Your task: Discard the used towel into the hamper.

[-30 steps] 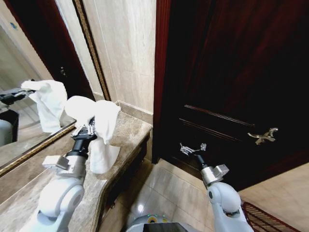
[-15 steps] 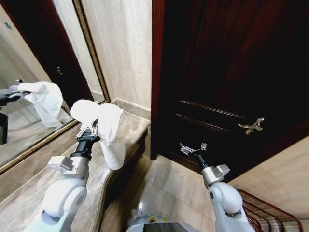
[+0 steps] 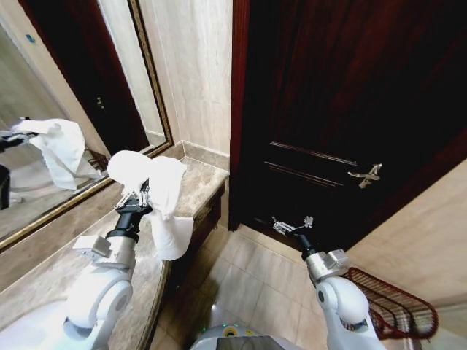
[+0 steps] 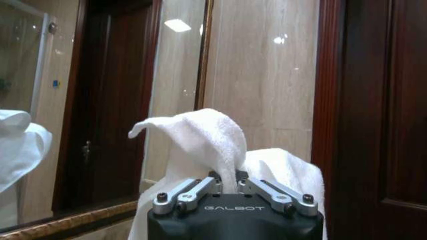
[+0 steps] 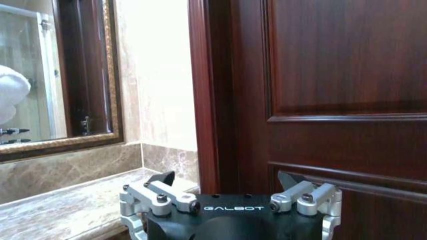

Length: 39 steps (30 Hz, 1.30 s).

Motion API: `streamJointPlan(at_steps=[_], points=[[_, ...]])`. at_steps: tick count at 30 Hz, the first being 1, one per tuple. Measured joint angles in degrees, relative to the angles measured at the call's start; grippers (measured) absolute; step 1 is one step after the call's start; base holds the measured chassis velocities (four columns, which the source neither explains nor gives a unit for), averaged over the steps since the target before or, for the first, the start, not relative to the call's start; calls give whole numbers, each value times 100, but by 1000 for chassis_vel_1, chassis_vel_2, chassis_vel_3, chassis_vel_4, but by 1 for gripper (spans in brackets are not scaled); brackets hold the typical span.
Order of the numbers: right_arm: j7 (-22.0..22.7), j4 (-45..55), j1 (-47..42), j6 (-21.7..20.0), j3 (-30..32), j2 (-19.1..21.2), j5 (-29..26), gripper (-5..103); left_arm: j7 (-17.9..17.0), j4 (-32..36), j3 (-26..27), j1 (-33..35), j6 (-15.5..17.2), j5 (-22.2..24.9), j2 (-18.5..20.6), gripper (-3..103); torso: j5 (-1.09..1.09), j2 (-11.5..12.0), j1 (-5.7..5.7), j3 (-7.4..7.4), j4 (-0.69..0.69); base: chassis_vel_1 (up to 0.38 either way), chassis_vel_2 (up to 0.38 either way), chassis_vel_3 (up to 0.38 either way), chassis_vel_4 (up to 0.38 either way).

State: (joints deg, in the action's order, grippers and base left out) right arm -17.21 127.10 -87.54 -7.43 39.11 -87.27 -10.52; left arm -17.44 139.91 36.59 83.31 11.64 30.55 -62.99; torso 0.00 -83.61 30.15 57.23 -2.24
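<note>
Left gripper [image 3: 136, 198] is raised above the marble tabletop [image 3: 191, 191], its fingers pinched together on a white towel [image 3: 159, 191]; the left wrist view shows the fingers [image 4: 248, 181] closed tight on a fold of the cloth [image 4: 208, 136], which rises in a soft peak above them and spills down on both sides. From the head view the towel bunches into a rounded mass over the gripper and hangs in a long tail that drops past the tabletop's front edge, over the tiled floor [image 3: 255, 281]. A gold-framed mirror [image 3: 69, 138] on the wall beside the tabletop carries a reflection of the towel. Right gripper [image 3: 292, 224] is held out low in front of the robot, over the floor and before a dark wooden door [image 3: 350, 109] with a metal lever handle [image 3: 365, 176]; its fingers stand well apart and hold nothing, and the right wrist view shows the two fingertips [image 5: 161, 178] spread wide with the door panel [image 5: 347, 60] behind them and the tabletop's corner [image 5: 80, 210] to one side. The hamper [image 3: 398, 308], a reddish-brown open wire basket, stands on the floor at the robot's right, just beside the right arm's forearm and partly hidden by it, well apart from the towel, near a pale tiled wall [image 3: 430, 219].
</note>
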Motion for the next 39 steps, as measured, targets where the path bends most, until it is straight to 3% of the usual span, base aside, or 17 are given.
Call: streamJointPlan(at_steps=[13,39], points=[[-6,-42,23,112,-62,-69,62,100,151,-32,-21,-1,-4,-204,-26,7,-1,-1,0,0,0,84,-91,-81,83],[-4,-82,64,163,-63,-154,103,100,282,-55,-61,35,-30,-185,36,7,0,1,0,0,1,-84,-70,-68,-80]])
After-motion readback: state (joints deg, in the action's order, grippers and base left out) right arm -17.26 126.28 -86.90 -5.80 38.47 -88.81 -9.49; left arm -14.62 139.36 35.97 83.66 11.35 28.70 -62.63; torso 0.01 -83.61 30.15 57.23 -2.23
